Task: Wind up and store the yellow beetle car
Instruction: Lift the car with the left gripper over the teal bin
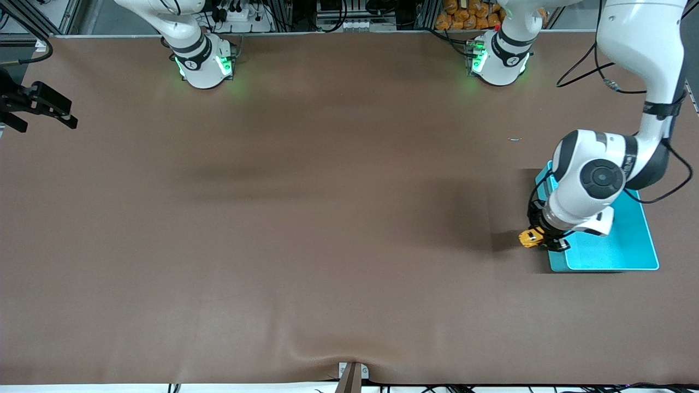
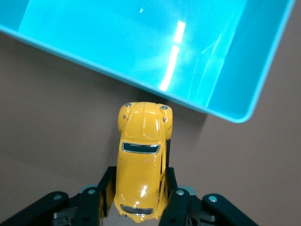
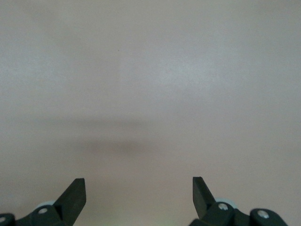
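The left pincer (image 2: 138, 200) is clenched on the yellow beetle car (image 2: 141, 160), just beside the cyan bin (image 2: 225, 110) at the left arm's end of the desk (image 1: 327, 218). The car is grasped but not yet stored; winding cannot be judged. The right pincer (image 3: 138, 195), released, waits over bare desk.

The cyan bin (image 1: 628, 245) walls off the bench (image 1: 306, 229) at the left arm's end, while bare brown surface runs from it toward the right arm's end.
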{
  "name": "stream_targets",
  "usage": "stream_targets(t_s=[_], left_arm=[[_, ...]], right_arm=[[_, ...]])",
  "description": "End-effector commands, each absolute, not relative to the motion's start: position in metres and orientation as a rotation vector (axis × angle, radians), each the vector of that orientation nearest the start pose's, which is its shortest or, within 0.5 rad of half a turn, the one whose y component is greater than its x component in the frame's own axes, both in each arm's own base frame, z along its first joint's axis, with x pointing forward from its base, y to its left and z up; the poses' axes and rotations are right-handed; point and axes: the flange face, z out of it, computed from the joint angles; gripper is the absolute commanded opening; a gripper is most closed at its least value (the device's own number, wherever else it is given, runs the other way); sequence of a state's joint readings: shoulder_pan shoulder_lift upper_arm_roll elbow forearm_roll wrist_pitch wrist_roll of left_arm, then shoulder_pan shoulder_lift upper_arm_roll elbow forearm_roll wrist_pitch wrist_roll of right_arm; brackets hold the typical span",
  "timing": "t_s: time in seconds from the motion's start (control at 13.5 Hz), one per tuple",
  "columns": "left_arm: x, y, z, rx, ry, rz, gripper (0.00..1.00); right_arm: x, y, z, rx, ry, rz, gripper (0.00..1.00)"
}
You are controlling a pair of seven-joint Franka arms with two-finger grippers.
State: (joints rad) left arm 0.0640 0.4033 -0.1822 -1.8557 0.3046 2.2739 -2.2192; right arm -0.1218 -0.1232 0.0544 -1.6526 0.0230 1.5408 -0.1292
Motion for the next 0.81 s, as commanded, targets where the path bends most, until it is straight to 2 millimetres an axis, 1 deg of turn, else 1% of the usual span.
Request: stream_targets(t_s=[0.0, 0.07, 0.15, 0.22, 0.3, 0.37, 0.44, 0.52, 0.59, 0.74], left_arm=[[0.638, -0.053, 0.333, 1.923, 2.585, 0.272, 0.00], [0.637, -0.042, 0.333, 1.942, 2.603, 0.258, 0.00], [0.636, -0.031, 0.340, 1.953, 2.613, 0.256, 0.00], [0.634, -0.023, 0.342, 1.988, 2.621, 0.241, 0.00], [0.631, -0.009, 0.347, 2.019, 2.629, 0.227, 0.00], [0.629, -0.004, 0.350, 2.062, 2.616, 0.213, 0.00], [0.627, -0.001, 0.356, 2.109, 2.592, 0.208, 0.00], [0.625, 0.004, 0.362, 2.155, 2.563, 0.202, 0.00], [0.624, 0.013, 0.367, 2.210, 2.520, 0.196, 0.00], [0.622, 0.028, 0.362, 2.332, 2.429, 0.162, 0.00]], right_arm=[[0.504, -0.031, 0.653, -3.125, -0.092, -0.026, 1.00], [0.503, -0.030, 0.652, -3.124, -0.090, -0.012, 1.00], [0.503, -0.030, 0.652, -3.124, -0.090, -0.007, 1.00], [0.503, -0.031, 0.652, -3.124, -0.087, -0.005, 1.00], [0.503, -0.031, 0.651, -3.125, -0.087, -0.002, 1.00], [0.503, -0.031, 0.651, -3.125, -0.087, -0.002, 1.00], [0.503, -0.031, 0.651, -3.124, -0.085, -0.002, 1.00], [0.503, -0.035, 0.649, -3.124, -0.070, 0.005, 1.00], [0.503, -0.035, 0.649, -3.124, -0.068, 0.005, 1.00], [0.504, -0.035, 0.647, -3.123, -0.068, 0.010, 1.00]])
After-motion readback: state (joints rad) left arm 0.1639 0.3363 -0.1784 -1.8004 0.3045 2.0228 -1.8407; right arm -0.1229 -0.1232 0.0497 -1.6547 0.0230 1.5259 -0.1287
